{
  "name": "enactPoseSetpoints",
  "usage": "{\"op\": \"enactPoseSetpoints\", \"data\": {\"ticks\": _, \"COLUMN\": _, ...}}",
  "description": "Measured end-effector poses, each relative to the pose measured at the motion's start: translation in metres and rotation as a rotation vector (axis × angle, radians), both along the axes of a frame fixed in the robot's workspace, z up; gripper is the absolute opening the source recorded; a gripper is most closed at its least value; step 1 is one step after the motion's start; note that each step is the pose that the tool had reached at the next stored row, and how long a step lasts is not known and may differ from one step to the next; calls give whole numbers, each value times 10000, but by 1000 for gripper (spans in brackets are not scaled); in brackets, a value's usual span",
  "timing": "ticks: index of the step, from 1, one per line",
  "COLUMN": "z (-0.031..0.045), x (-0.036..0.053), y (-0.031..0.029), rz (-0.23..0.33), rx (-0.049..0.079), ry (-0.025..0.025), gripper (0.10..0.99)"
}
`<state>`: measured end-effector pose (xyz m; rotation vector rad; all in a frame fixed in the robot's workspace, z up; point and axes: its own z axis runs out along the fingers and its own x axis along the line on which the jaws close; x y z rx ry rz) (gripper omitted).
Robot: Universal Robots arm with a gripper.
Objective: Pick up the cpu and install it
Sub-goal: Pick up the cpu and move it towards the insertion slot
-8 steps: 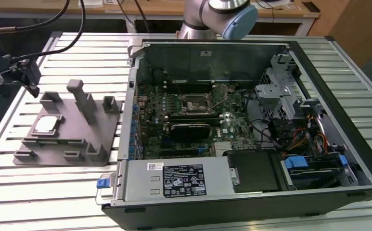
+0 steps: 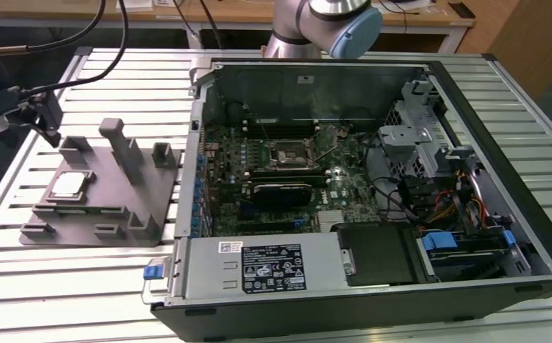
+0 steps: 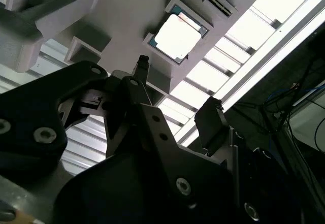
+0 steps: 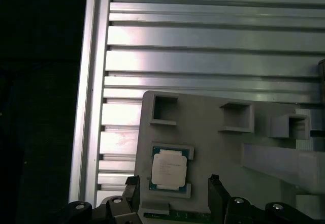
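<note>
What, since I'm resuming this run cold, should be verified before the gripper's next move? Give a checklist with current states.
1. The cpu lies flat in its pocket on the fixture plate: ok.
2. The gripper is open: ok.
3. Nothing is held between its jaws: ok.
4. In the first wrist view the cpu sits between the fingers: ok.
5. Height of the fingers above the cpu: several centimetres.
6. The socket inside the computer case is open and free: cannot tell.
</note>
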<state>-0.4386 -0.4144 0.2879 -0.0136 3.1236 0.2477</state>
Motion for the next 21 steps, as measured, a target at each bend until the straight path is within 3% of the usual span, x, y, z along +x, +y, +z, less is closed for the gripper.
{"op": "enactPoseSetpoints", "data": {"ticks": 16, "z": -129, "x": 0, "y": 0, "rz": 0, "rx": 0, "ry": 0, "gripper": 647}}
{"op": "enactPoseSetpoints", "data": {"ticks": 21, "z": -125, "x": 0, "y": 0, "rz": -1, "rx": 0, "ry": -1, "gripper": 647}}
